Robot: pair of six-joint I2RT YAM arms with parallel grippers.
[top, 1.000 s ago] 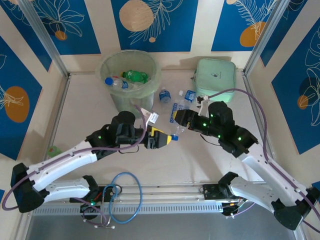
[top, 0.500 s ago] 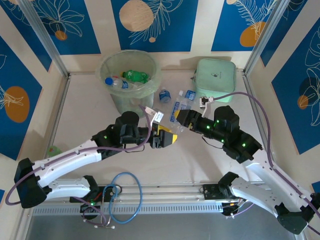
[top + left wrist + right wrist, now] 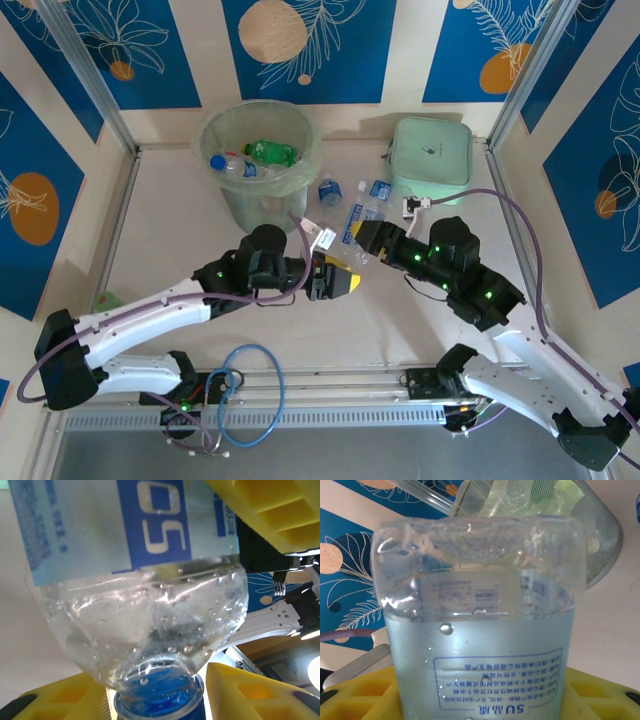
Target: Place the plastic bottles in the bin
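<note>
Nearest the arm bases, over the middle of the table (image 3: 170,230), a clear bottle (image 3: 145,620) is held between the two arms. Its blue cap (image 3: 160,702) is flanked by the yellow fingers of the left gripper (image 3: 345,281), which are set narrow and close on both sides; whether they press on it cannot be told. The body of the bottle is clamped between the yellow fingers of the right gripper (image 3: 361,237). On the blue and white label the figures "50" can be read in the left wrist view, and "SU" beside Chinese characters in the right wrist view. Beyond, small blue-labelled bottles (image 3: 330,190) are seen lying between the pale green bin (image 3: 222,125) and a mint green case (image 3: 432,155). Inside the bin, a green bottle (image 3: 270,152) is seen.
</note>
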